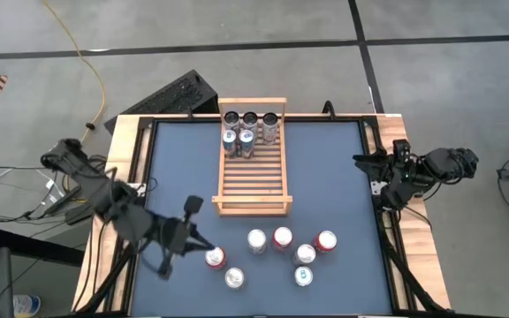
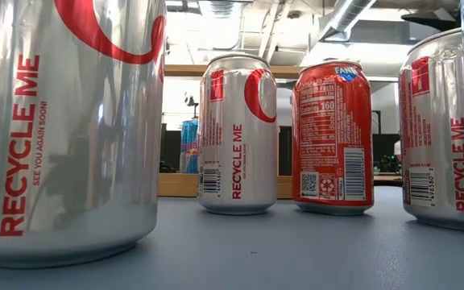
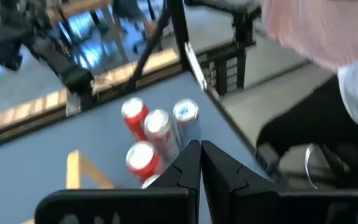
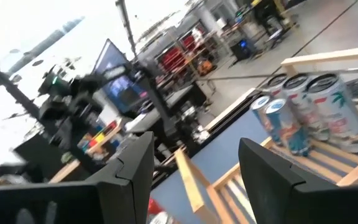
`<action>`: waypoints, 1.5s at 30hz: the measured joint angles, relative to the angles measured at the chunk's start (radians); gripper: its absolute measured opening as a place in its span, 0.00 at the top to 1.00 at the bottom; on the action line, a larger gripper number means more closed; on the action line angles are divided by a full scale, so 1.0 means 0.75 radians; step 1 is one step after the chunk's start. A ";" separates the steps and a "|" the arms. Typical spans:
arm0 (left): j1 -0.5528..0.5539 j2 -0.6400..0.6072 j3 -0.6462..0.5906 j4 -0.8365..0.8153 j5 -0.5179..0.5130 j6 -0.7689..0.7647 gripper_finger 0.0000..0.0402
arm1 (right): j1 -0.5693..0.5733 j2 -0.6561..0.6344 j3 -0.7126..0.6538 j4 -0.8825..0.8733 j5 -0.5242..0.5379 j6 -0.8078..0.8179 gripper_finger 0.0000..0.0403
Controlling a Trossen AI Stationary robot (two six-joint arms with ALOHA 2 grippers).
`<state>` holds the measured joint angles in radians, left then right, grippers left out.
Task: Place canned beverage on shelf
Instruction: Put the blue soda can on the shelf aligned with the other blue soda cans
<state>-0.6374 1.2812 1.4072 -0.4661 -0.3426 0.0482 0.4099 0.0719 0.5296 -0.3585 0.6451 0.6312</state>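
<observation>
light: bright, even overhead | glare: ceiling lights [image 2: 216, 12], low view | blur: both wrist views

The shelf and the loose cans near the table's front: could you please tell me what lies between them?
Nothing: in the high view, only bare blue table separates the shelf from the nearest loose cans.

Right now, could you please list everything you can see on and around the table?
shelf: one, light wood, table centre.
cans on shelf: five, two blue and three white-patterned, standing at its far end.
loose cans: seven, red or silver, standing on the table's near part.
table: one, dark blue top, wooden frame.
yellow cable: one, on the floor beyond the table.
person: one, partly seen beside the table, pale top.
left end effector: shut, near-left, beside the loose cans.
right end effector: open, at the table's right edge.
</observation>
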 joint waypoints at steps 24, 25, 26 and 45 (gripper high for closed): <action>-0.130 0.005 -0.394 0.890 -0.084 0.185 0.99 | 0.069 0.677 0.051 0.525 -0.339 -0.569 0.40; -0.128 0.005 -0.394 0.906 -0.084 0.186 0.99 | 0.088 0.759 0.075 0.514 -0.352 -0.558 0.39; -0.123 0.005 -0.394 0.915 -0.084 0.187 0.98 | 0.108 0.845 0.099 0.505 -0.369 -0.536 0.37; -0.092 0.012 -0.394 0.929 -0.051 0.153 0.59 | 0.501 1.895 1.321 -0.807 -0.471 -0.129 0.23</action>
<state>-0.7064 1.2904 1.1118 0.2308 -0.3808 0.1628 0.7856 1.4931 1.5205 -0.9638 0.2920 0.5340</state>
